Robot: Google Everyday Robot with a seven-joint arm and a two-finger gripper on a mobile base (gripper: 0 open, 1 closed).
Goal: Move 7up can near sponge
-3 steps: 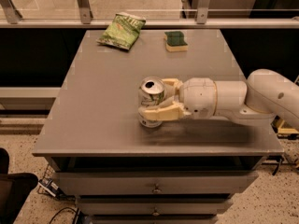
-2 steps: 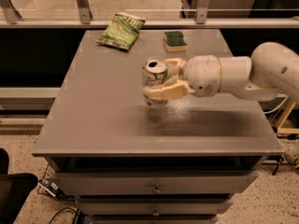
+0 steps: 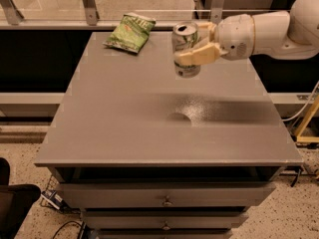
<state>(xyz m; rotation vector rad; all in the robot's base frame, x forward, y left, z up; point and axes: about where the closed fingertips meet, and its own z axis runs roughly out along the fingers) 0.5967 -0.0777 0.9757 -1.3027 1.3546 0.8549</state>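
Since the earlier frame, the small silver-white aluminium 7up can (image 3: 185,51) has travelled farther toward the table's far edge and sits higher in view; the sponge seen there before is no longer visible. The can is lifted clear of the grey rectangular table (image 3: 124,128), with its shadow (image 3: 180,116) on the surface below. The gripper (image 3: 188,46) reaches in from the right, tan fingers (image 3: 197,57) clamped on the can's sides. The can's long axis is near vertical, opened top upward. The green crinkled chip bag (image 3: 130,31) lies to its left, apart.
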